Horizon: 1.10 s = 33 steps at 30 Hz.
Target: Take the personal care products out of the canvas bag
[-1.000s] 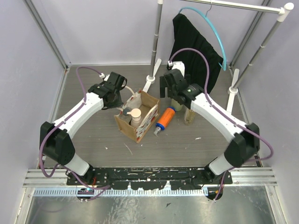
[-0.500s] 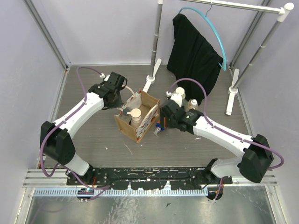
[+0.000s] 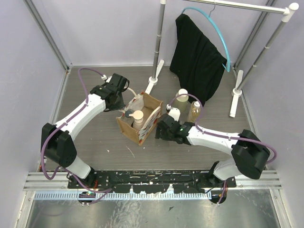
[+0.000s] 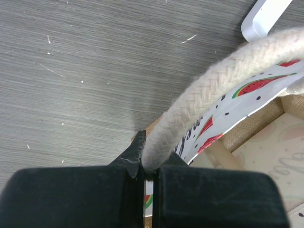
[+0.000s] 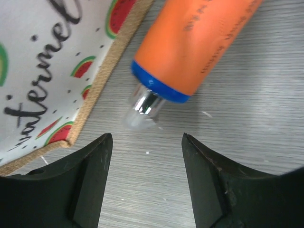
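The canvas bag (image 3: 142, 124) stands open at mid-table, its watermelon print facing right (image 5: 52, 61). A beige bottle with a cream cap (image 3: 138, 117) stands inside it. My left gripper (image 3: 124, 101) is shut on the bag's cream rope handle (image 4: 209, 95), pinched between the jaws (image 4: 148, 167). The orange bottle with a blue cap (image 5: 194, 42) lies on the table beside the bag. My right gripper (image 5: 146, 142) is open just short of its cap end and hides it in the top view (image 3: 161, 131). A beige bottle (image 3: 181, 99) and the amber bottle (image 3: 194, 111) stand behind.
A black garment (image 3: 197, 52) hangs on a blue hanger at the back right. The rack's poles stand on white feet (image 3: 153, 81) (image 3: 235, 97); one foot shows in the left wrist view (image 4: 263, 19). Purple walls close in both sides.
My right arm swung from the back toward the front and lowered beside the bag, over the orange bottle. The two bottles behind it came into view. The left arm held still.
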Each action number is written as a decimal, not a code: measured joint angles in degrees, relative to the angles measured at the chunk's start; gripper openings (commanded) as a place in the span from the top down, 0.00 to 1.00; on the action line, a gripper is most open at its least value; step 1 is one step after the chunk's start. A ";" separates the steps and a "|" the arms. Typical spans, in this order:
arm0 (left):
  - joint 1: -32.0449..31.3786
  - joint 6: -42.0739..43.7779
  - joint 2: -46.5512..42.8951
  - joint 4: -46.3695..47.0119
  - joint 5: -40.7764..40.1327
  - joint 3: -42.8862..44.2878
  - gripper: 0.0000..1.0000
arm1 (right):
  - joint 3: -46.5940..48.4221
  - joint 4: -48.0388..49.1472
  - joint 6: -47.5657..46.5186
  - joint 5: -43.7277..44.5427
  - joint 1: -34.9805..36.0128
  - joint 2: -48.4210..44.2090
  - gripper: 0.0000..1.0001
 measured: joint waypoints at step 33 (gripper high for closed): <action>0.04 -0.02 -0.48 -0.15 0.04 -0.50 0.98 | -0.07 4.07 10.36 19.65 11.26 5.53 0.92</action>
